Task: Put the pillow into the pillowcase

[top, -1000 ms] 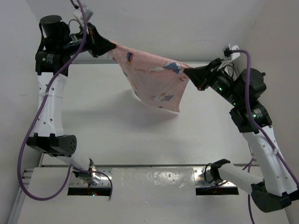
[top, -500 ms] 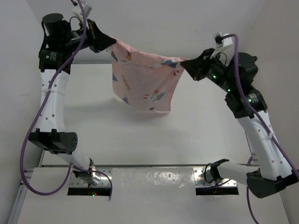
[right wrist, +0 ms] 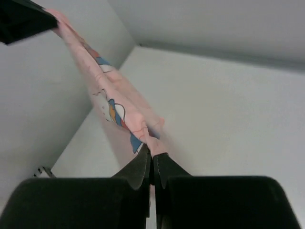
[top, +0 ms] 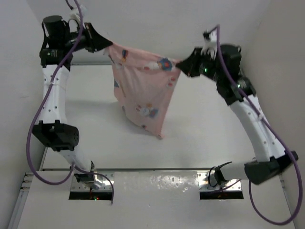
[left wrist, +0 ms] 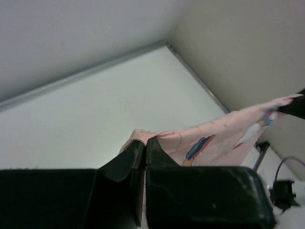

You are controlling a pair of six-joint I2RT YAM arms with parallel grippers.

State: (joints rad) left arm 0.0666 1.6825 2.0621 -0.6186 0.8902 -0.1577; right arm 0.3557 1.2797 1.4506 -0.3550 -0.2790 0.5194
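Observation:
The pink rabbit-print pillowcase (top: 143, 90) hangs in the air between both grippers, its lower corner pointing down toward the table. My left gripper (top: 106, 46) is shut on its upper left corner; that corner shows pinched at my fingertips in the left wrist view (left wrist: 145, 140). My right gripper (top: 181, 64) is shut on its upper right corner, seen pinched in the right wrist view (right wrist: 152, 151), with the cloth (right wrist: 109, 102) stretching away to the other gripper. The pillow is not visible in any view; I cannot tell if it is inside the case.
The white table (top: 209, 138) lies below the hanging cloth, with walls at the back and both sides. Both arm bases (top: 90, 179) are mounted at the near edge.
Both grippers have come down and moved closer together, the right one shifting left. The pillowcase has swung from a spread sheet to hanging longer, its lower corner dropping toward the table.

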